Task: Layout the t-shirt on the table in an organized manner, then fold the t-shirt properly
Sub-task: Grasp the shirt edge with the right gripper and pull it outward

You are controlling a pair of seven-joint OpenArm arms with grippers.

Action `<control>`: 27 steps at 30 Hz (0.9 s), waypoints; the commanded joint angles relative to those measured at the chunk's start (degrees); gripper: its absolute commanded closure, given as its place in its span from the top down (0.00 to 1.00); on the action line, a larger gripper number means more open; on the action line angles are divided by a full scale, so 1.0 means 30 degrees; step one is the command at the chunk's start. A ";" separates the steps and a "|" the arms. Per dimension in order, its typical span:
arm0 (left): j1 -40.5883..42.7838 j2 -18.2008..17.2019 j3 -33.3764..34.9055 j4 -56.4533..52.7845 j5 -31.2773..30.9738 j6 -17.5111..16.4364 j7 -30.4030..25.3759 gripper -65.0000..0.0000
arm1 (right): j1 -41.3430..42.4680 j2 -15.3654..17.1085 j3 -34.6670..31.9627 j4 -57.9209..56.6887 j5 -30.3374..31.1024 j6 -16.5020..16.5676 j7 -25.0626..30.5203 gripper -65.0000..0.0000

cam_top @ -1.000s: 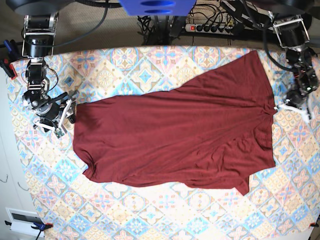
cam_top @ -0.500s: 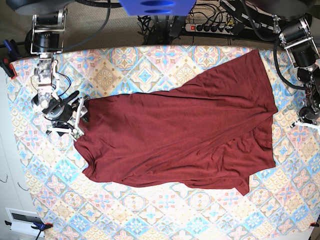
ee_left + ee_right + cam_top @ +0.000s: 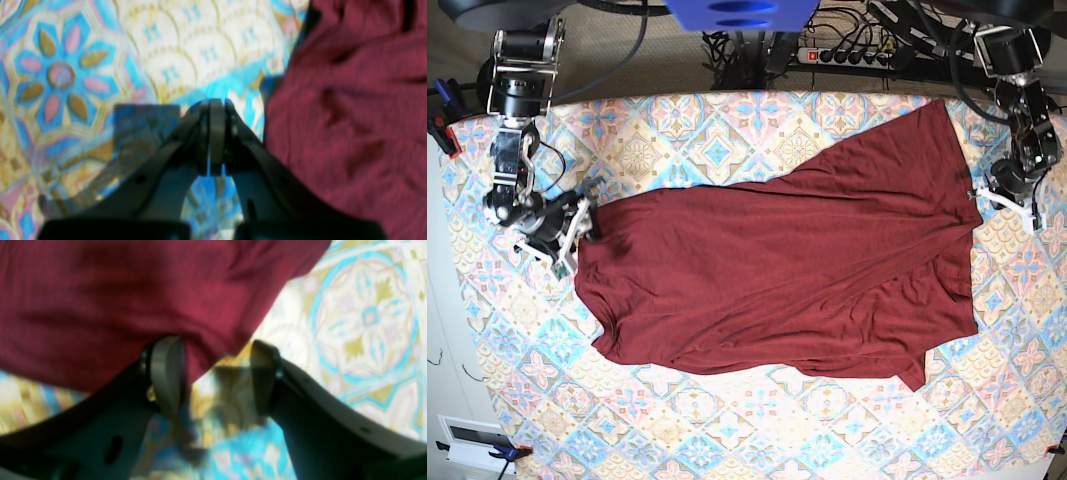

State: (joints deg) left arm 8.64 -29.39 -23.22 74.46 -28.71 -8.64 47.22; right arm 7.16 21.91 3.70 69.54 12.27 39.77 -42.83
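A: State the t-shirt [image 3: 787, 275] position.
B: Spread across the table [image 3: 727, 420], slightly wrinkled.
A: Gripper status?
B: Left gripper [image 3: 215, 133] clenched, holding nothing, beside the fabric. Right gripper [image 3: 213, 373] partly open at the shirt's edge.

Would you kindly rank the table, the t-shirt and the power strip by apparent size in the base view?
1. table
2. t-shirt
3. power strip, partly hidden by cables, yet clearly the smallest.
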 commanded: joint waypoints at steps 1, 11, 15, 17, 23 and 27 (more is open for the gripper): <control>0.0210 -0.0417 -0.0127 0.0632 -0.0057 0.0024 -0.0048 0.00 | 0.0266 0.0301 0.0098 -0.0132 0.0495 0.0077 0.0108 0.48; 0.2965 -0.0534 -0.0127 0.2185 -0.3544 -0.0005 -0.0048 0.00 | 0.1526 0.0301 0.0216 -0.1773 0.1990 0.0077 0.0108 0.05; 0.3492 -0.0212 0.0019 0.2185 -0.3983 -0.0005 -0.0048 0.00 | 0.3958 0.0301 0.0186 -0.1802 0.1990 0.0077 0.0078 0.01; 0.3668 0.0198 0.0019 0.2185 -0.3954 -0.0005 -0.0048 0.00 | 0.4955 0.0301 0.0157 -0.1831 0.1990 0.0077 0.0078 0.00; 0.3932 0.0316 0.0019 0.2185 -0.4042 -0.0034 -0.0048 0.00 | 0.7533 -0.0227 0.0011 -0.2623 0.1902 0.0077 0.0078 0.01; 0.4195 0.0257 0.0019 0.2185 -0.3983 -0.0034 -0.0048 0.00 | 0.8911 -0.1546 0.0011 -0.5084 0.1872 0.0077 0.0313 0.01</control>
State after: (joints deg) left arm 20.67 -28.12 -23.38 80.90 -41.01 -8.69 44.10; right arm 32.08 16.95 3.75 53.41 16.97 39.83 -43.22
